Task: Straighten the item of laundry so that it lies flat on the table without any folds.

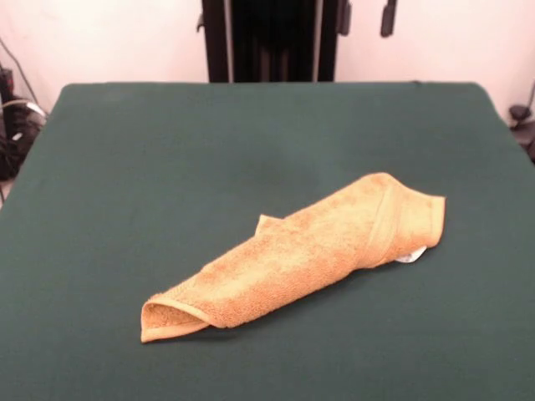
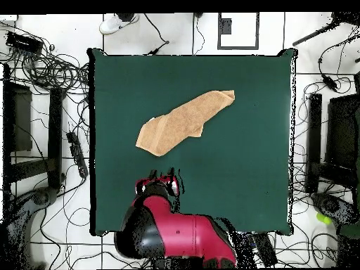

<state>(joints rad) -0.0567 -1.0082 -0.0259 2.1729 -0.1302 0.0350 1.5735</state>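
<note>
The item of laundry [image 1: 309, 251] is an orange-tan terry towel folded over itself into a long slanting bundle. It lies right of the middle of the dark green table [image 1: 167, 150]. One end gapes as a rolled fold at the front left, and a small white tag [image 1: 411, 256] peeks out at the right end. From overhead the towel [image 2: 184, 123] runs diagonally across the table [image 2: 246, 176]. My gripper [image 1: 366, 18] is drawn back at the top edge, far from the towel. Its two dark tips stand apart with nothing between them. My red arm [image 2: 176, 235] sits at the table's near edge.
Cables [image 2: 49, 67] and dark equipment [image 2: 330, 140] crowd the floor on both sides of the table. A white shoe [image 2: 112, 24] shows beyond the far edge. Green surface surrounds the towel on all sides.
</note>
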